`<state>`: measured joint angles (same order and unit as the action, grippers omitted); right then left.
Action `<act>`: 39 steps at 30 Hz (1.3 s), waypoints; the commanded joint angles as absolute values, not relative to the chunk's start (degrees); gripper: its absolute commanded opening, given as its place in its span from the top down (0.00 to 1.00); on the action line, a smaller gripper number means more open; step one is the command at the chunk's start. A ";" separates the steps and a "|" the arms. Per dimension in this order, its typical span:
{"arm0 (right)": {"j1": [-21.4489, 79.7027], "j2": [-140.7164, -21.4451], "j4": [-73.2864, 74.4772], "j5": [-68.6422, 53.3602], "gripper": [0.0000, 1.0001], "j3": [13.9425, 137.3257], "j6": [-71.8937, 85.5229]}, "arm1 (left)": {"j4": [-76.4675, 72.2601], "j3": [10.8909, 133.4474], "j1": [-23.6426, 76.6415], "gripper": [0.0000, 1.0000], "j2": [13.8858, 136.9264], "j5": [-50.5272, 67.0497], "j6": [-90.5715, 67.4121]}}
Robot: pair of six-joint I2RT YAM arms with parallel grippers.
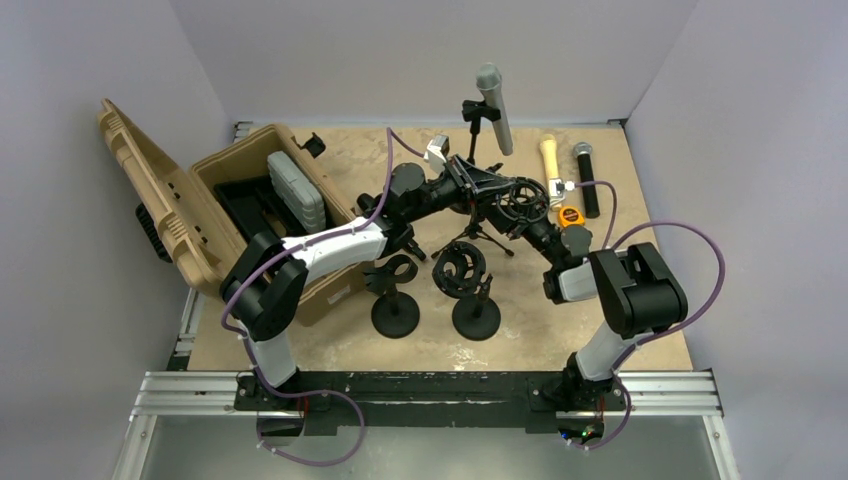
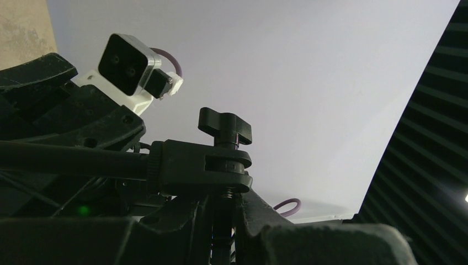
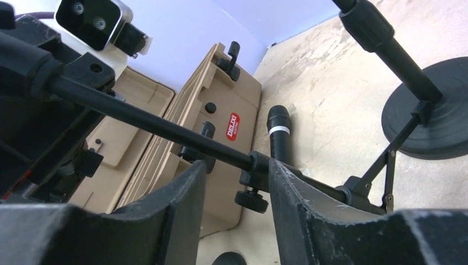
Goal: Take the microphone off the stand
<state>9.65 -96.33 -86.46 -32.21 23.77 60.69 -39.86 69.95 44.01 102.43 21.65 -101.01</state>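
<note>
The grey microphone (image 1: pixel 494 108) sits in its clip at the top of the stand (image 2: pixel 187 165), at the far middle of the desk (image 1: pixel 640 330), its head pointing up and away, and nothing touches it. So the job is at its bracing step: both arms reach in to a separate tripod stand, not to the microphone. The left pincer (image 2: pixel 223 221) is clenched on the short piece held in the tripod's clamp joint with the wing knob (image 2: pixel 224 124), and it looks like a firm hold. The right pincer (image 3: pixel 237 187) is released. Its fingers (image 3: pixel 182 204) stand either side of the tripod's slanting rod, beside the small collar, with daylight showing on the left side, so it straddles the rod without gripping it. My reading is that the left arm is meant to keep the tripod steady while the right arm goes for the microphone. The next move then calls for the right pincer to back off the rod without snagging the collar or the tripod struts. It should then rise toward the far side, line its jaws across the microphone's grey barrel below the head, and close there. After that, the pull ought to follow the barrel's own axis, up and out of the clip, because a sideways tug would likely tip the stand. The tripod close by leaves little room for a wide swing.
</note>
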 commanded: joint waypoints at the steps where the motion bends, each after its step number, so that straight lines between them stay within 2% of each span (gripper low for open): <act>1: 10.46 -93.23 -93.60 -29.99 0.54 24.45 56.07 | -42.89 69.78 44.47 0.85 102.08 21.82 -102.26; 11: 11.58 -91.40 -91.22 -29.95 0.55 22.32 55.29 | -42.78 69.96 44.47 0.85 102.04 21.71 -102.36; 19: 11.78 -93.74 -92.72 -29.69 0.53 21.32 55.06 | -42.66 70.14 44.65 0.85 102.13 21.86 -102.30; 25: 11.77 -93.54 -87.60 -27.68 0.48 21.99 52.49 | -42.52 70.09 44.74 0.85 102.04 21.88 -102.30; 31: 11.77 -91.20 -85.92 -27.13 0.50 20.60 50.98 | -42.61 70.22 44.77 0.85 102.22 22.03 -102.38; 39: 12.89 -95.28 -93.27 -30.58 0.54 19.43 54.25 | -42.63 70.82 44.90 0.85 102.74 22.20 -102.57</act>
